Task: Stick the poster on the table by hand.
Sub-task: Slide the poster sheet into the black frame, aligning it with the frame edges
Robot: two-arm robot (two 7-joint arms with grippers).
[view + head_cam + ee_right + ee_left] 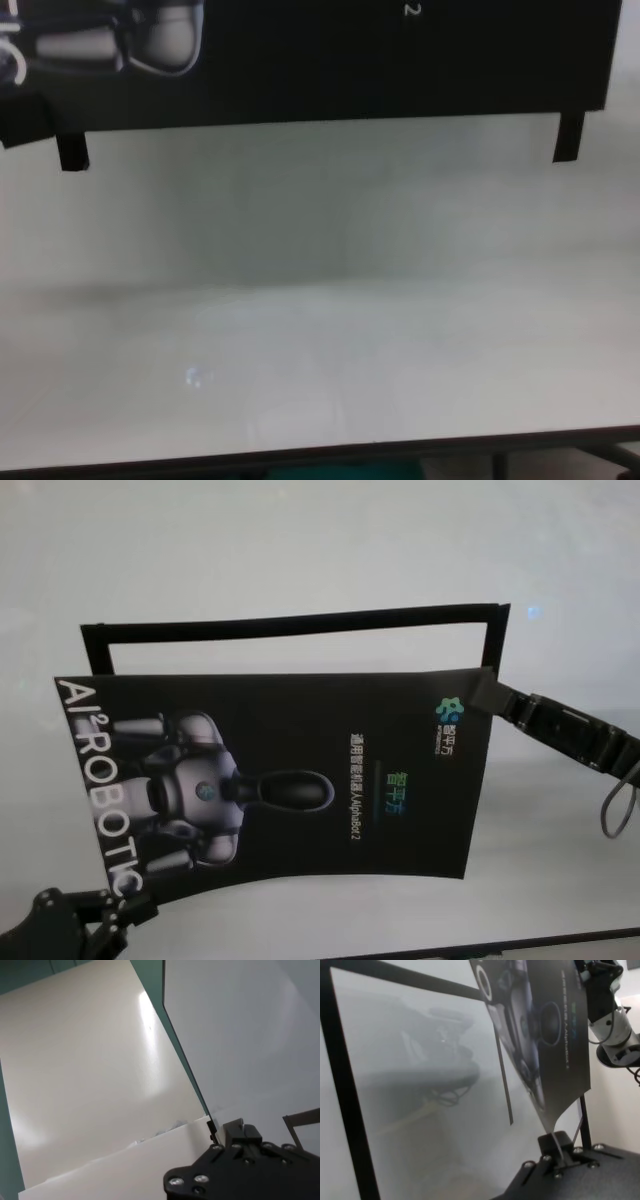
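Observation:
The poster [300, 780] is a black sheet with a silver robot figure and white "AI² ROBOTIC" lettering. It is held above the white table [300, 540], bowed and sagging. My left gripper [125, 905] is shut on its near left corner, which also shows in the left wrist view [555, 1142]. My right gripper [490, 692] is shut on its far right corner. The right wrist view shows this gripper [214, 1132] pinching a thin sheet edge. In the chest view the poster's lower edge [350, 60] hangs above the table [320, 330].
A frame of narrow black strips [300, 620] lies on the table behind and under the poster. Its two ends [70, 150] [568, 138] show in the chest view. The table's dark front edge [520, 945] runs along the near side.

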